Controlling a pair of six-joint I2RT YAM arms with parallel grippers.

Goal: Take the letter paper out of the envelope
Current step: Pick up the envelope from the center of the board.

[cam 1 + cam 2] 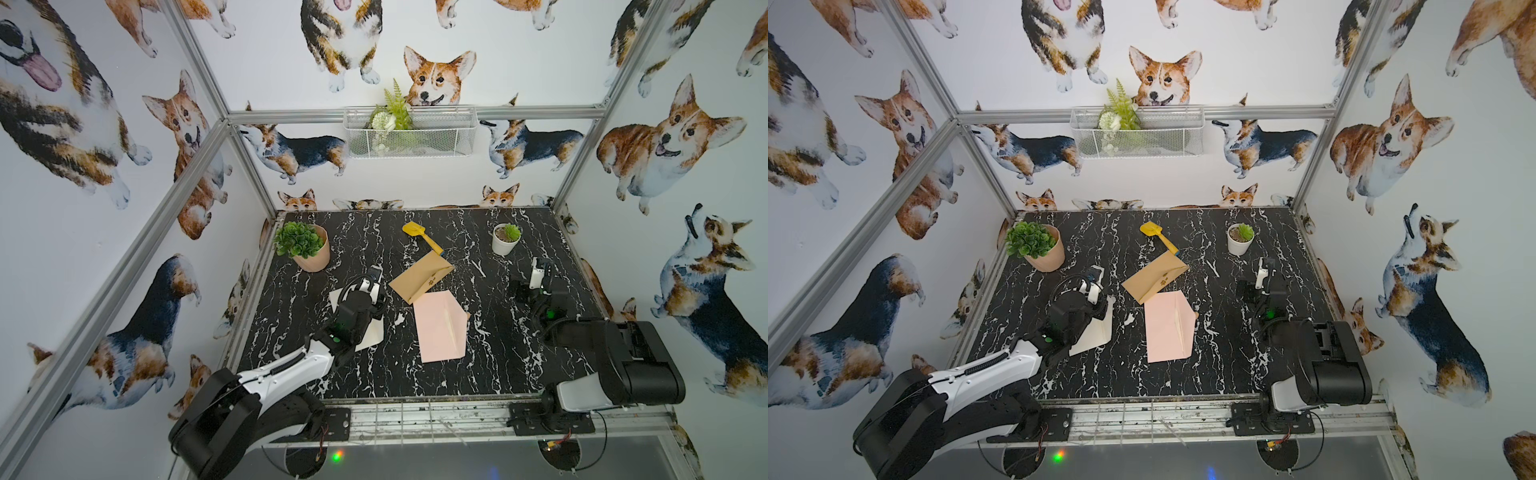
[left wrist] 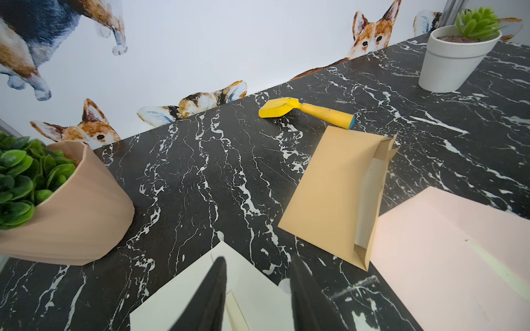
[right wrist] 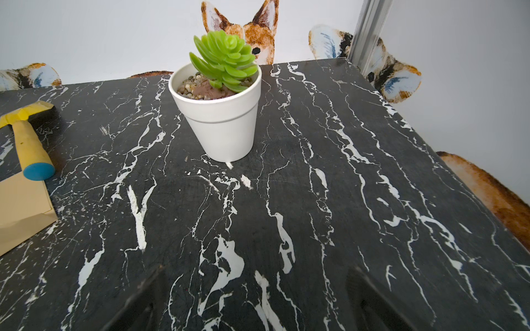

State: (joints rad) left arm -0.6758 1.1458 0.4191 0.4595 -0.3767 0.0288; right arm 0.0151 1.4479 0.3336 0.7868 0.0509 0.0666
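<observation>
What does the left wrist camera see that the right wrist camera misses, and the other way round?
Left wrist only: the peach plant pot, the pink envelope and the cream paper under the left gripper. Right wrist only: the open right gripper and the right edge of the table. Both: the yellow trowel, the brown envelope and the white succulent pot.

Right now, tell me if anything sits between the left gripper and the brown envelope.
Nothing visible does. The left gripper hangs over a white sheet, and only bare marble tabletop separates it from the brown envelope. The pink envelope lies at its near end, and the yellow scoop lies beyond its far corner.
</observation>
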